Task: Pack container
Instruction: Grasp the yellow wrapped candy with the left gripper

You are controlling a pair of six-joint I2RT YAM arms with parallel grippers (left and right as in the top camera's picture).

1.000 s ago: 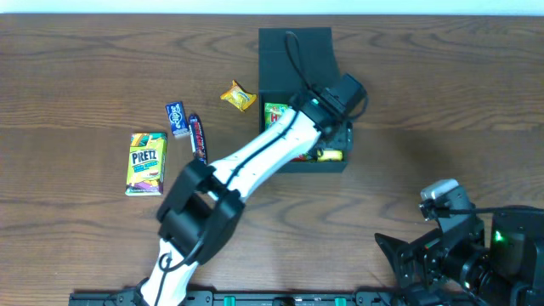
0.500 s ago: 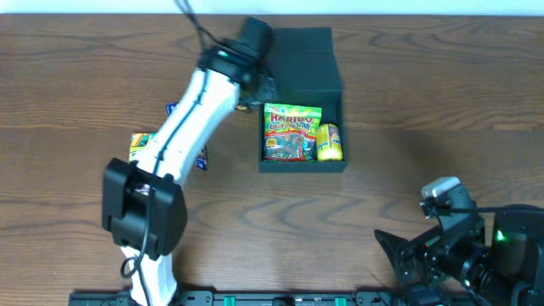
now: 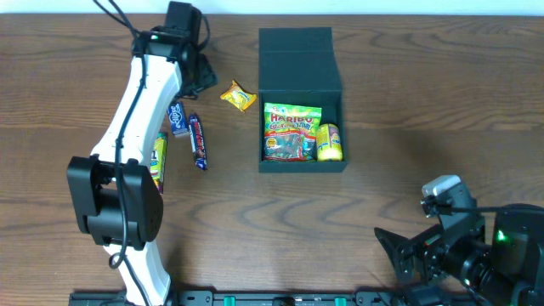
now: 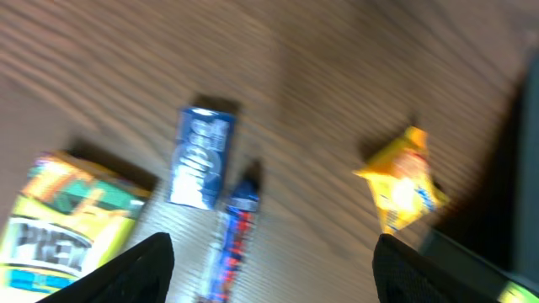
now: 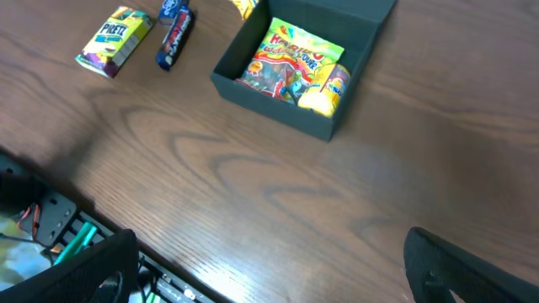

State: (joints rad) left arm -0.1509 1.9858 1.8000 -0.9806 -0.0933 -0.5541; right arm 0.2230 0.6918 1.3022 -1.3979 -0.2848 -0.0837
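Observation:
The container (image 3: 302, 164) is a dark square box with its lid (image 3: 296, 55) folded back; it also shows in the right wrist view (image 5: 253, 94). Inside lie a Haribo bag (image 3: 291, 132) and a yellow packet (image 3: 330, 142). Loose on the table are a yellow candy (image 3: 238, 96), a small blue packet (image 3: 177, 119), a blue-red bar (image 3: 197, 142) and a Pretz box (image 3: 159, 157) partly under my left arm. My left gripper (image 3: 200, 76) hovers open and empty above these snacks (image 4: 269, 278). My right gripper (image 5: 278, 278) is open and empty at the front right.
In the left wrist view the Pretz box (image 4: 67, 215), blue packet (image 4: 202, 157), bar (image 4: 236, 244) and yellow candy (image 4: 404, 181) lie in a row, left of the container's edge (image 4: 529, 168). My right arm (image 3: 476, 251) rests at the table's front right corner.
My left arm has swung left, from over the container to above the loose snacks at the back left. The yellow packet now lies uncovered in the container. The right arm has not moved.

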